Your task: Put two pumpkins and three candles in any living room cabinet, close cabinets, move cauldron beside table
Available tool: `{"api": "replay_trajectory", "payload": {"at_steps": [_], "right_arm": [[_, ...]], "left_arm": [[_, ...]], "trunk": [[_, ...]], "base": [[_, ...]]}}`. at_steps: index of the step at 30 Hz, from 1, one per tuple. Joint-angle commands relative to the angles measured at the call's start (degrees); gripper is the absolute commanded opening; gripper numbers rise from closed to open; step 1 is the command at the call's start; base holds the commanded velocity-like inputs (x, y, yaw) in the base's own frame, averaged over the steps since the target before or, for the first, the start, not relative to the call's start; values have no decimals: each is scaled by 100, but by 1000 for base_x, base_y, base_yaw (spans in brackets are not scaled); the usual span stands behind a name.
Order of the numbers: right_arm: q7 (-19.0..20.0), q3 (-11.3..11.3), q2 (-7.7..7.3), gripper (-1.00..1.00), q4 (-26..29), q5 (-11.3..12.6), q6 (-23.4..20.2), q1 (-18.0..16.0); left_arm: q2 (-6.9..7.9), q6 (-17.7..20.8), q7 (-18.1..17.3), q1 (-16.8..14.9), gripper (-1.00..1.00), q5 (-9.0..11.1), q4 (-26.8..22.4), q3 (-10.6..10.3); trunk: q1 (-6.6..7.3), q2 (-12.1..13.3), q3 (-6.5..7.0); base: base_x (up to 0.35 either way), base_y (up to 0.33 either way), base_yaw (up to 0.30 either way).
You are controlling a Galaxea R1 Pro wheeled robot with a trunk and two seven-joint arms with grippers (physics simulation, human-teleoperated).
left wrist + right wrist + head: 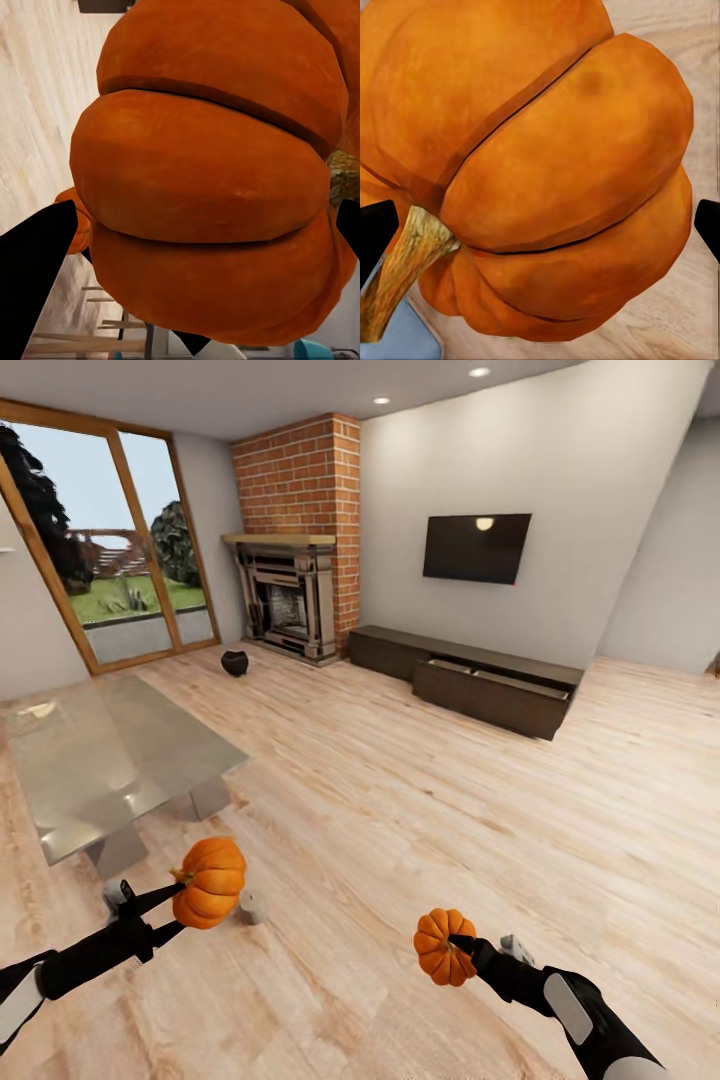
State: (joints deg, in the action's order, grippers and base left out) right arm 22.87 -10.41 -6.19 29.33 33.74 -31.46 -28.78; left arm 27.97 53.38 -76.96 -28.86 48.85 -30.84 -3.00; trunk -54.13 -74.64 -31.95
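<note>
We're holding a pumpkin in each gripper: left pumpkin (208, 882) and right pumpkin (444, 947) sitting between clamped jaws; cabinet (490, 682) at 1 o'clock.

I see both pumpkins (209, 882) (443, 947) with a matt, ribbed orange skin, one with a dry, rough stem (401, 262). The floor (420, 810) reads as pale, lightly glossy wood planks. My table (100, 750) top looks like reflective glass, perhaps polished metal. The cabinet (490, 695) is dark matt wood, the fireplace (300, 490) rough brick.
</note>
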Motion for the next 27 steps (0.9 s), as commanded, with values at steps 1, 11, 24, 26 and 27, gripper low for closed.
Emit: {"api": "replay_trajectory", "payload": {"at_steps": [1, 11, 24, 26, 27], "right_arm": [[7, -31, 3, -100, 4, 54, -53, -5], [7, -32, 3, -100, 8, 54, -53, -5], [7, -32, 3, -100, 7, 54, -53, -5], [7, -32, 3, -100, 10, 54, -53, -5], [7, -32, 3, -100, 11, 54, -53, -5]], "left_arm": [[6, 58, -10, -5, -100, 63, -1, -22], [6, 53, -5, -5, -100, 63, -1, -20], [6, 49, -4, -5, -100, 63, -2, -18], [6, 49, -4, -5, -100, 63, -3, -17], [6, 49, -4, -5, -100, 63, -2, -17]], "trunk": [[0, -4, -8], [0, -4, -37], [0, -4, -78], [0, -4, -88], [0, -4, -93]], "base": [[0, 0, -265], [0, 0, -265], [95, -91, -264], [232, -189, -251], [236, -191, -240]]}}
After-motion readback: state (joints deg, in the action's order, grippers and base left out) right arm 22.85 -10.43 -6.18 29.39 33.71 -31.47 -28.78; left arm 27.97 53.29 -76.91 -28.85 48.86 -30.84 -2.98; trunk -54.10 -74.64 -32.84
